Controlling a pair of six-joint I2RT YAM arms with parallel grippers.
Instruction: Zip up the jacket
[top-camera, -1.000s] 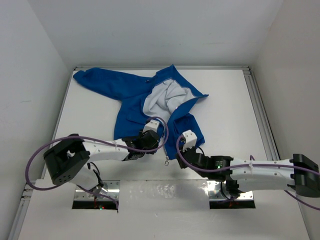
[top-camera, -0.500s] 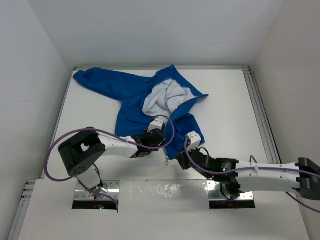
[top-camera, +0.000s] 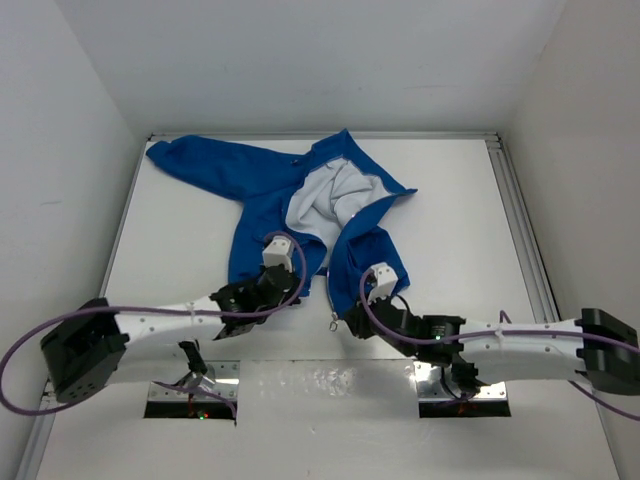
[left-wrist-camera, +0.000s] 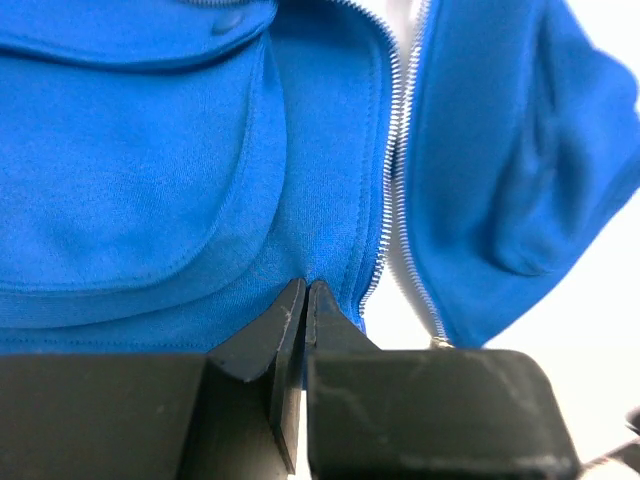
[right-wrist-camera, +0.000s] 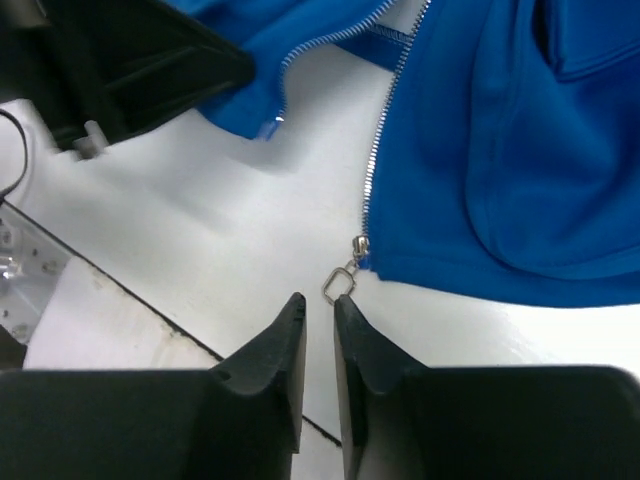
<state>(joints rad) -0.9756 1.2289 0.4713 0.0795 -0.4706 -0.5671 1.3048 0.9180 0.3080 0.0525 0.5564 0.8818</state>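
The blue jacket (top-camera: 270, 190) lies open on the white table, its pale lining (top-camera: 325, 200) showing at the middle. My left gripper (top-camera: 288, 293) sits at the bottom of the left front panel. In the left wrist view its fingers (left-wrist-camera: 306, 285) are shut on the hem beside the zipper teeth (left-wrist-camera: 395, 130). My right gripper (top-camera: 348, 315) is at the bottom of the right panel. In the right wrist view it (right-wrist-camera: 318, 300) is open by a narrow gap, empty, its tips just short of the metal zipper pull (right-wrist-camera: 340, 283).
Raised rails edge the table on the left (top-camera: 125, 215) and right (top-camera: 520, 215). Metal base plates (top-camera: 225, 375) lie at the near edge. The left gripper's black body (right-wrist-camera: 120, 60) shows in the right wrist view, close beside the right gripper.
The left arm has swung out to the left and its gripper has risen a little and closed on the hem. The right gripper has stayed nearly still by the zipper pull.
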